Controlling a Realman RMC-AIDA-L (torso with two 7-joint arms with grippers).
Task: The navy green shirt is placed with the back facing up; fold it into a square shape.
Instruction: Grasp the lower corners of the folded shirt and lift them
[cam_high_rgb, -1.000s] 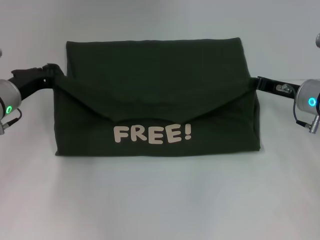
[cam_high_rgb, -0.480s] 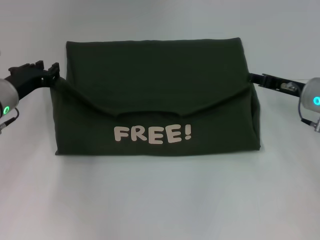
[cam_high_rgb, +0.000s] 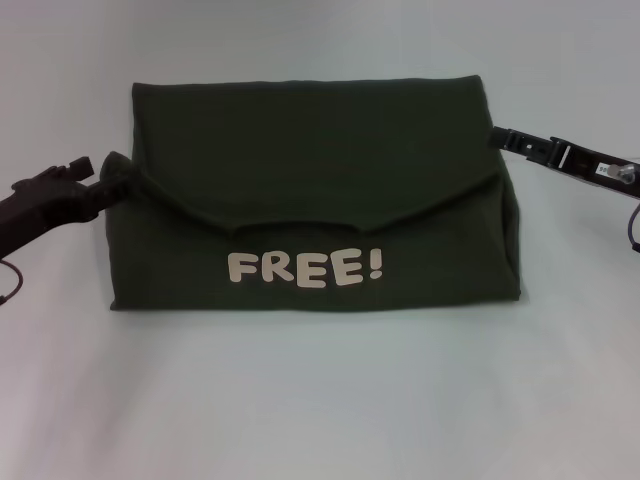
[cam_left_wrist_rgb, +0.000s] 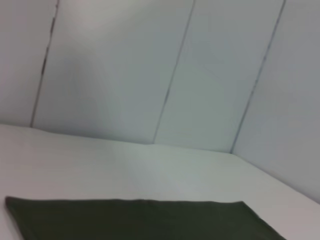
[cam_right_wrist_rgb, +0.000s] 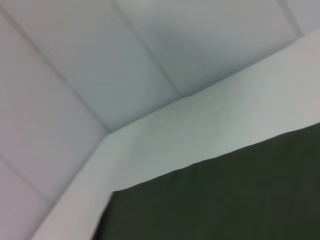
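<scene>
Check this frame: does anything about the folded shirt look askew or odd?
Yes. The dark olive-green cotton shirt is folded into a wide band, not a square. The top flap's lower edge sags unevenly above the cream "FREE!" lettering, and the left end bunches up at the left gripper. The right gripper sits at the opposite end.

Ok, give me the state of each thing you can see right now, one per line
navy green shirt: folded into a wide band on the table, top flap down over the front, FREE! lettering showing.
left pincer: at the shirt's left edge, open above the cloth.
right pincer: at the shirt's upper right edge.
table: white, shirt lying on it.
</scene>
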